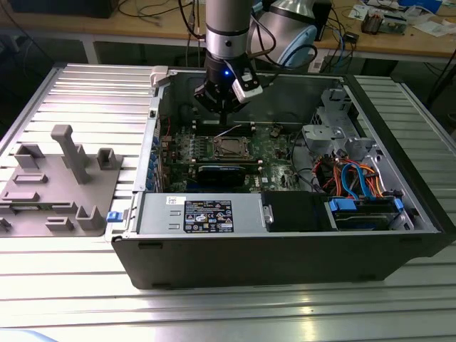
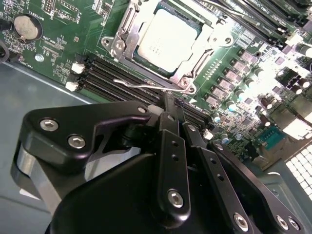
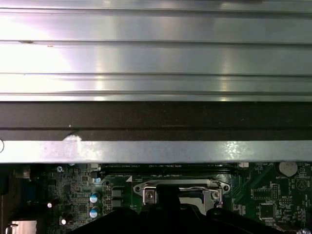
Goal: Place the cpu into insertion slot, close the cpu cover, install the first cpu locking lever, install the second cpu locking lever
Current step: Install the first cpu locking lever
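The cpu (image 2: pixel 165 36) lies flat in the insertion slot (image 1: pixel 229 147) on the green motherboard, its silver top showing. The silvery cpu cover (image 2: pixel 119 44) is folded down around it, framing the chip. A thin wire locking lever (image 2: pixel 139 84) sticks out along the socket's edge nearest my gripper, beside the black memory slots. My gripper (image 2: pixel 169 100) hangs just above that edge, its black fingers shut together with nothing held, the tip close to the lever's end. In the exterior view my gripper (image 1: pixel 223 127) points down just behind the socket. The socket's metal edge (image 3: pixel 180 189) shows in the first wrist view.
The open case's walls (image 1: pixel 157 142) surround the board. A power supply box (image 1: pixel 206 214) sits at the front, and a drive cage with orange and blue cables (image 1: pixel 356 178) at the exterior view's right. A grey fixture (image 1: pixel 64 178) stands on the slatted table. A coin battery (image 2: pixel 27 27) is on the board.
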{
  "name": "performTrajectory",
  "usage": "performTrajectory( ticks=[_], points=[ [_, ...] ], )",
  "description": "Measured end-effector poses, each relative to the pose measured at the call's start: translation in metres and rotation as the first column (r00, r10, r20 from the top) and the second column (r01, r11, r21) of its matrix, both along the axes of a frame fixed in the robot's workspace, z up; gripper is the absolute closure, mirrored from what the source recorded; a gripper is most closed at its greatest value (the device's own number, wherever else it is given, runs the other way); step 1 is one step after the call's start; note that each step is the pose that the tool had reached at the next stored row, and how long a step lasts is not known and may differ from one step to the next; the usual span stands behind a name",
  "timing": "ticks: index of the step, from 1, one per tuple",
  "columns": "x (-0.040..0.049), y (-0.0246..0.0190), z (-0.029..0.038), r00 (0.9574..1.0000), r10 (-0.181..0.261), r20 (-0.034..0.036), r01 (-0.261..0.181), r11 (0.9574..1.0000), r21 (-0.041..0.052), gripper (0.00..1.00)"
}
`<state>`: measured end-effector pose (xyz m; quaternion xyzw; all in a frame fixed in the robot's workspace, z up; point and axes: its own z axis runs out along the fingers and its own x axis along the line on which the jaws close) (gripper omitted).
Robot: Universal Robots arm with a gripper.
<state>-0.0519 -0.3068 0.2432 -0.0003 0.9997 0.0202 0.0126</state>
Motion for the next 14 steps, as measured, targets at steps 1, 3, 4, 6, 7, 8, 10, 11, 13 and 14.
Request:
performTrajectory(
  ticks=[1,3,4,6,7,8,10,11,13,14],
  points=[
    [0.0011,0.0,-0.0006,1.0,-0.001,0.0,0.001,1.0,0.0,0.89],
    [0.0028,0.0,-0.0019,1.0,-0.005,0.0002,0.005,1.0,0.0003,0.89],
    [0.0033,0.0001,-0.0028,1.0,-0.006,0.0,0.006,1.0,0.0,0.89],
    [0.0042,0.0002,-0.0044,1.0,-0.006,0.0,0.006,1.0,0.0001,0.89],
    [0.0051,0.0003,-0.0057,1.0,-0.006,0.0,0.006,1.0,0.0001,0.89],
    [0.0066,0.0005,-0.0073,1.0,-0.006,0.0001,0.006,1.0,0.0001,0.89],
    [0.0084,0.0019,-0.009,1.0,-0.006,-0.0001,0.006,1.0,-0.0001,0.89],
    [0.009,0.0025,-0.0096,1.0,-0.006,0.0,0.006,1.0,0.0001,0.89],
    [0.0103,0.0033,-0.0103,1.0,-0.006,0.0001,0.006,1.0,-0.0005,0.89],
    [0.0116,0.0038,-0.0108,1.0,-0.006,0.0,0.006,1.0,-0.0021,0.89]
  ],
)
